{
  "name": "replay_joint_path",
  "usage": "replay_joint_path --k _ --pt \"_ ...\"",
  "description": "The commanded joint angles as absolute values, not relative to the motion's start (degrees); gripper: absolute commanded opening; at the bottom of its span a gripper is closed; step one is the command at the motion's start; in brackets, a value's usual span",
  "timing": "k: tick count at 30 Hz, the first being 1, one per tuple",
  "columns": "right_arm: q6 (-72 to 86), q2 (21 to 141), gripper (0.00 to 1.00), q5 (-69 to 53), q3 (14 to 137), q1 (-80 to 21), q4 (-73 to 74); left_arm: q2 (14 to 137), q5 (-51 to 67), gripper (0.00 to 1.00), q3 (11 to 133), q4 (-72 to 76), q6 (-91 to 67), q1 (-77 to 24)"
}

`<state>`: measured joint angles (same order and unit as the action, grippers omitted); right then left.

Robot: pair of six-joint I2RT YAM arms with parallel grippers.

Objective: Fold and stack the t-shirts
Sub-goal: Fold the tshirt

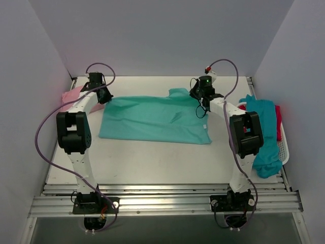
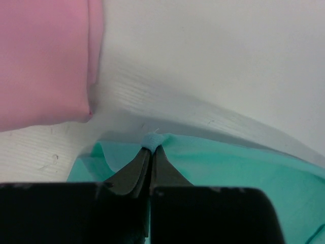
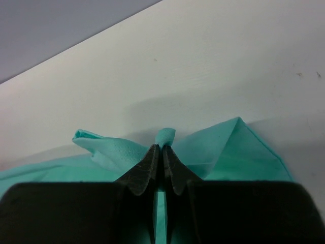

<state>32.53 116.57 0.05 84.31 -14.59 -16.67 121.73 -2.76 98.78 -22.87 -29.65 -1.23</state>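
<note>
The left arm (image 1: 74, 131) hides much of the pink t-shirt (image 1: 67, 96). A teal-blue t-shirt (image 1: 264, 134) covers most of a red t-shirt (image 1: 278, 124).

We can read no text, brand, number or sign in any of the three views. In the top view, right of centre, a small white patch (image 1: 204, 125) sits at the right edge of the mint-teal t-shirt (image 1: 152, 119). It may be a label, but it is too small for us to make out any print on it.
</note>
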Motion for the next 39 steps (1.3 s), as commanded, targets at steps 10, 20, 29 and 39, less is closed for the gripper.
replay_joint_path --k 10,20,29,39 --pt "33.04 96.86 0.00 5.27 62.24 -18.01 -23.73 108.02 -5.10 0.02 81.92 -13.98 -27.77 -0.35" --pt "42.26 87.02 0.00 17.12 43.87 -24.07 -20.58 105.38 -8.96 0.02 74.89 -16.34 -27.95 -0.35" --pt "52.29 93.95 0.86 26.72 44.38 -25.84 -9.33 104.07 -13.97 0.94 73.39 -19.34 -32.43 -0.35" --pt "55.28 86.33 0.88 31.37 42.54 -32.16 -6.60 94.23 -18.19 0.94 69.79 -17.85 -31.03 -0.70"
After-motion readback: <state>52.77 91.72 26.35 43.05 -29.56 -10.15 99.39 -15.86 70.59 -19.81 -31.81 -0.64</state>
